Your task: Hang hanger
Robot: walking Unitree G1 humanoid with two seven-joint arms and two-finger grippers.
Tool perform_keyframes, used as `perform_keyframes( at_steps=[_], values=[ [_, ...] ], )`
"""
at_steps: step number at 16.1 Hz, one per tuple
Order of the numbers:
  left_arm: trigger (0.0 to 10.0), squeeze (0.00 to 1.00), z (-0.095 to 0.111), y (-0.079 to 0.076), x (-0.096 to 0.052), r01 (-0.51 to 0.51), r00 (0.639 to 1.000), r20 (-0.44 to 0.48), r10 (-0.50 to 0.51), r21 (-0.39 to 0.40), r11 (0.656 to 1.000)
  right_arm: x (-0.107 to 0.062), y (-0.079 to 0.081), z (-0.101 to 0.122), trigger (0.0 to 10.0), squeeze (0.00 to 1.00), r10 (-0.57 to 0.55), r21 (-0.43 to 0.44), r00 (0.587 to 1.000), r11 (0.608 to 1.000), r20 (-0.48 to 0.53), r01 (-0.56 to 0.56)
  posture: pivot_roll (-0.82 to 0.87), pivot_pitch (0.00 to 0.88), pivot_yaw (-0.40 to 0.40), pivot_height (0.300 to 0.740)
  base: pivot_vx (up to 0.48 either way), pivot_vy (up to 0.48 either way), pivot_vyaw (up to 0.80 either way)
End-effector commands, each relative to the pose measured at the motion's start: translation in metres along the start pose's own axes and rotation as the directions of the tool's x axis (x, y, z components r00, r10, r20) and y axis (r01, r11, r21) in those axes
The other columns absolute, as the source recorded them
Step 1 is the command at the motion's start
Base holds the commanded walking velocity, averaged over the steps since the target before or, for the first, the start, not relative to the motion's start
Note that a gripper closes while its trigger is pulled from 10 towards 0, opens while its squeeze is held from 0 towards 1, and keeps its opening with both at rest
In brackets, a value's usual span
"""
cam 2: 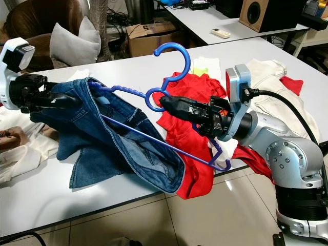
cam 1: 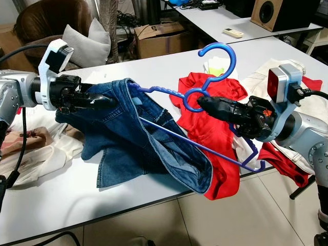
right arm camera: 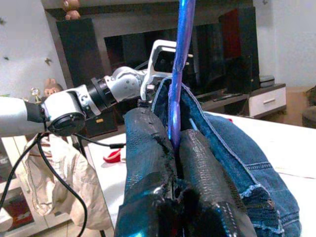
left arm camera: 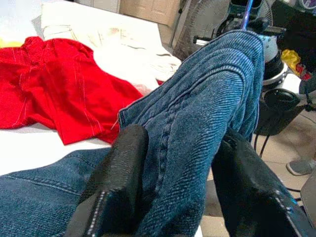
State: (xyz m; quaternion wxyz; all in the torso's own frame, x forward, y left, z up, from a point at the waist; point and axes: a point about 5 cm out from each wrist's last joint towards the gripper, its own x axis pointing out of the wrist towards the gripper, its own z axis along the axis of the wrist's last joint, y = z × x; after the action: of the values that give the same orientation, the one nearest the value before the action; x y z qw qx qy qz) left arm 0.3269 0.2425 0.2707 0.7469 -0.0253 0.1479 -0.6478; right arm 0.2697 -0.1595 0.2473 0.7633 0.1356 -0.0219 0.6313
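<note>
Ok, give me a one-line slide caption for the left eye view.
Right tool grips blue plastic hanger while left tool holds blue denim jeans draped on it.

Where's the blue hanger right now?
The blue hanger is lifted over the white table, mid-scene in the eye views, threaded into the jeans. The right gripper pinches its neck; the left gripper clamps the denim.

Hardly any readable text anywhere. Just one mark resembling a "5" on the side of the cardboard box (cam 2: 149, 32) behind the worktop (cam 2: 61, 189). Too blurred to confirm.
</note>
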Motion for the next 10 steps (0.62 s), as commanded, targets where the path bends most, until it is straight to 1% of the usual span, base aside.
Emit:
perform_keyframes(
  at_steps=[1, 5, 7, 10],
  values=[
    [0.0, 0.00, 0.0003, -0.0009, -0.0029, 0.001, 1.000, 0.015, -0.001, 0.001, 1.000, 0.0028, 0.0037, 0.0062, 10.0, 0.00, 0.030, -0.032, 0.999, 0.999, 0.017, -0.030, -0.09, 0.000, 0.116, 0.719, 0.000, 0.000, 0.00],
    [0.0, 0.00, -0.0010, -0.0024, -0.0041, 0.014, 0.999, 0.048, -0.014, -0.018, 1.000, 0.0024, 0.0033, 0.0066, 10.0, 0.00, 0.026, -0.035, 1.000, 0.999, 0.019, -0.025, -0.09, 0.000, 0.116, 0.719, 0.000, 0.000, 0.00],
    [0.0, 0.00, -0.0035, -0.0055, -0.0060, 0.033, 0.996, 0.088, -0.030, -0.038, 0.999, 0.0023, 0.0025, 0.0065, 10.0, 0.00, 0.021, -0.034, 1.000, 0.999, 0.022, -0.021, -0.09, 0.000, 0.116, 0.719, 0.000, 0.000, 0.00],
    [0.0, 0.00, -0.0072, -0.0088, -0.0065, 0.053, 0.993, 0.108, -0.046, -0.056, 0.997, 0.0024, 0.0015, 0.0062, 10.0, 0.00, 0.019, -0.032, 1.000, 0.999, 0.024, -0.019, -0.08, 0.000, 0.111, 0.719, 0.000, 0.000, 0.00]
  ],
)
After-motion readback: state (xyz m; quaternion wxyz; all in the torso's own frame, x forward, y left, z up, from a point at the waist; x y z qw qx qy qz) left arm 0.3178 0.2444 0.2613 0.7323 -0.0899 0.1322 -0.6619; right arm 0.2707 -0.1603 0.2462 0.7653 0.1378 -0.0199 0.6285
